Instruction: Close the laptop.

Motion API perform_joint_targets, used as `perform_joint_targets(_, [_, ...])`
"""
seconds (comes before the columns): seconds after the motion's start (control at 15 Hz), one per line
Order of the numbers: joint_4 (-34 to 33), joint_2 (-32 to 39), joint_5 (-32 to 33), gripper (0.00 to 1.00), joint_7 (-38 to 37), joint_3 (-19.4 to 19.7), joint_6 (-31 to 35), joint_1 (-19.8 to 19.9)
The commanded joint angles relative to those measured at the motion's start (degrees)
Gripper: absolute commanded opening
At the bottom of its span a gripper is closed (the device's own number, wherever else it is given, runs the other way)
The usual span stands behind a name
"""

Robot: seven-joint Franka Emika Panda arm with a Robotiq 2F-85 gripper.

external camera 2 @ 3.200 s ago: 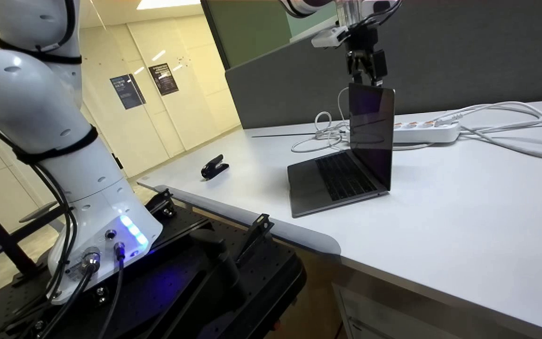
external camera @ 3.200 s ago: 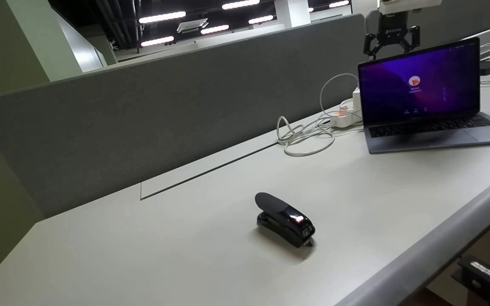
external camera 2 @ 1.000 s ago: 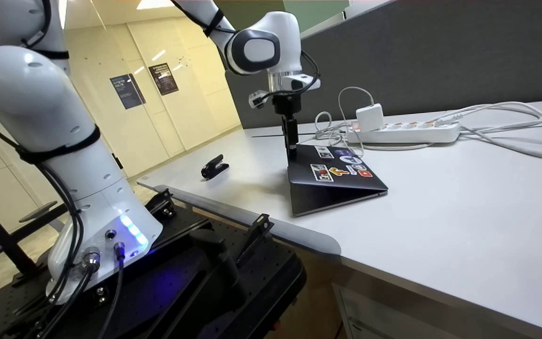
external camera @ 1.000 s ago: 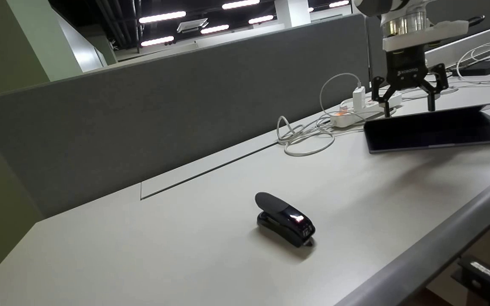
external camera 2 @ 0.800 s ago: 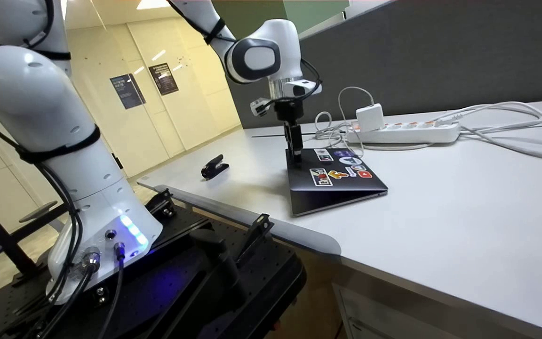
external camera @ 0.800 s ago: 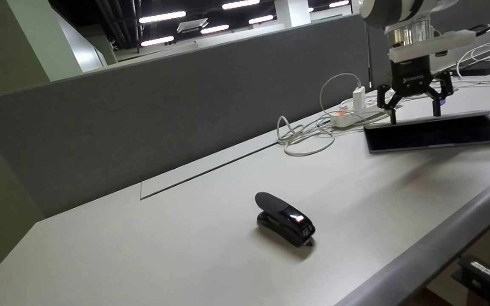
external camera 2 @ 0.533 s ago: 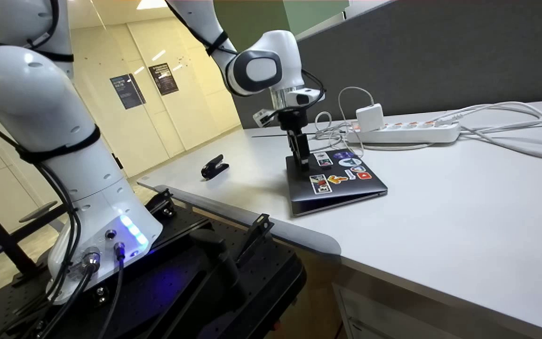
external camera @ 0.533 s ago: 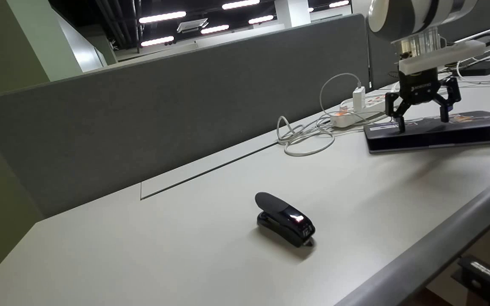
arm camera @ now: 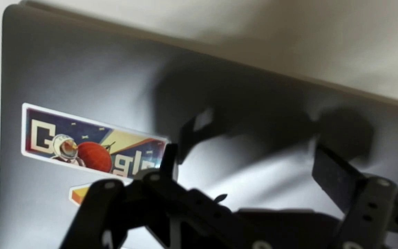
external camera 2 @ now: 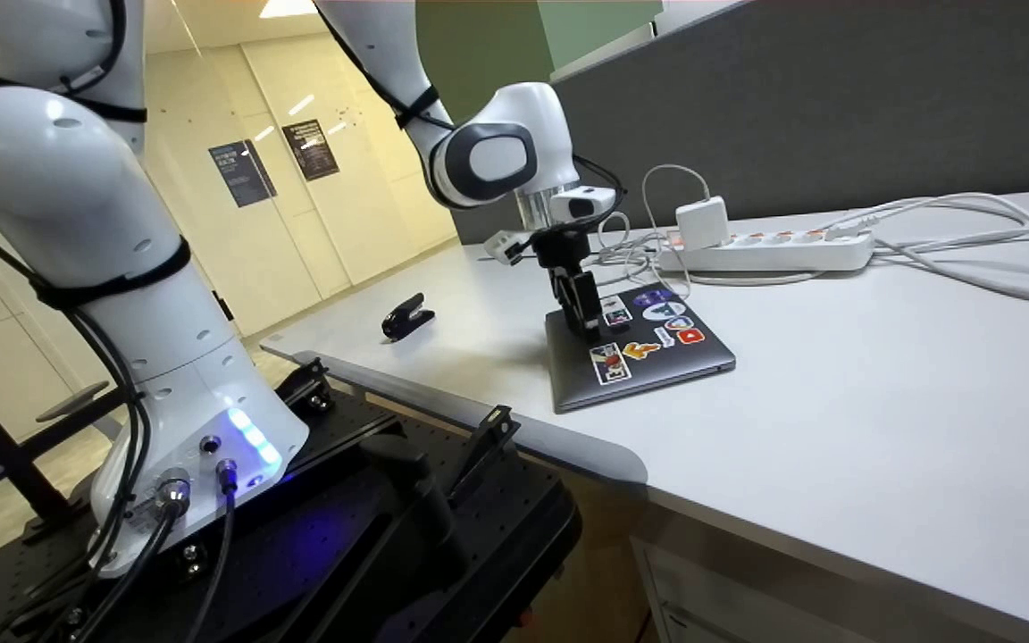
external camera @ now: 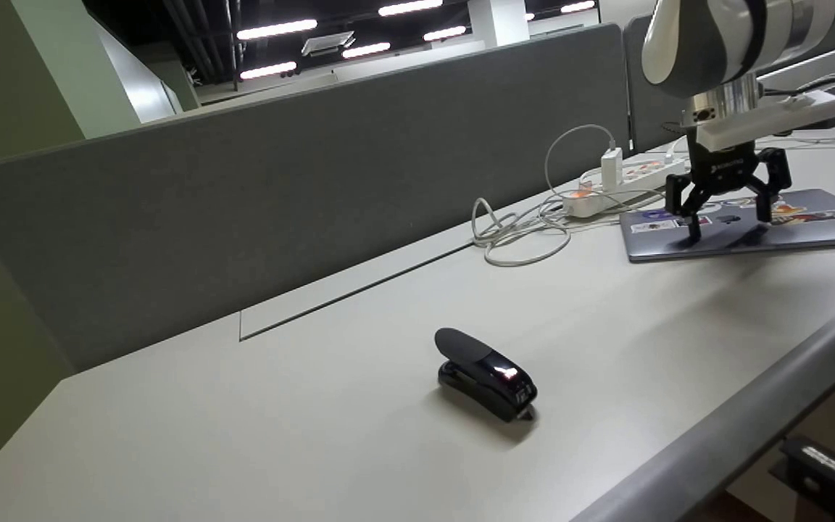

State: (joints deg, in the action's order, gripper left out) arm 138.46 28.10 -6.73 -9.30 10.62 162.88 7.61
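The desk (external camera: 258, 435) spreads widest in front of me, pale, with a rounded grey front edge, and a grey partition (external camera: 316, 196) stands along its back. My arm (external camera 2: 104, 214) rises from a black perforated platform (external camera 2: 318, 527) at the desk's front, and in both exterior views its far end leans down over the laptop (external camera 2: 657, 368). That laptop lies on the desk between the partition and the front edge, lid folded down over the base, its silver-grey outer face up; I can't tell whether a thin gap runs along the rim.

I have the gripper (external camera: 729, 226) tilted slightly above the lid, near one long edge, its two fingers spread well apart and pointing down. I can't tell whether the tips touch the metal. In the wrist view its shadow falls across the lid.

Behind the laptop I see a white power strip (external camera 2: 773, 254), white cables (external camera: 526, 232) looped beside it. A black stapler (external camera: 486, 373) rests on the desk, well apart from the laptop. A white charger (external camera 2: 702, 223) stands upright on the strip. On the lid, one fingertip overlaps the end of an astronaut sticker (arm camera: 92, 141) in the wrist view, and the gripper partly hides the small apple logo (arm camera: 220, 198).
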Motion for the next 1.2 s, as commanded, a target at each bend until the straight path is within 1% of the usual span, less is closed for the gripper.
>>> perform_joint_targets(0.0, [1.0,-0.2,0.4,1.0,1.3,-0.4,1.6,0.3])
perform_joint_targets(0.27, [1.2,-1.0,-0.4,1.0,2.5,-1.1,1.5,1.2])
perform_joint_targets(0.33, [1.4,-2.0,-1.0,1.0,3.4,-2.0,1.0,2.1])
perform_joint_targets(0.47, [2.0,-5.1,-2.4,1.0,4.2,-3.3,0.0,3.4])
perform_joint_targets(0.53, [2.2,-7.0,-2.9,1.0,4.0,-3.3,-0.9,3.4])
perform_joint_targets(0.67, [2.0,-10.6,-5.0,1.0,5.7,-5.1,-4.6,5.2])
perform_joint_targets(0.8, [1.9,-13.9,-7.3,1.0,7.6,-5.8,-7.3,6.1])
perform_joint_targets(0.93, [1.9,-16.8,-9.3,1.0,9.4,-5.8,-9.1,6.3])
perform_joint_targets(1.0, [0.2,-12.8,-7.8,1.0,7.8,-4.7,-7.3,4.8])
perform_joint_targets(1.13, [0.4,-15.3,-8.5,1.0,8.7,-4.6,-8.8,5.0])
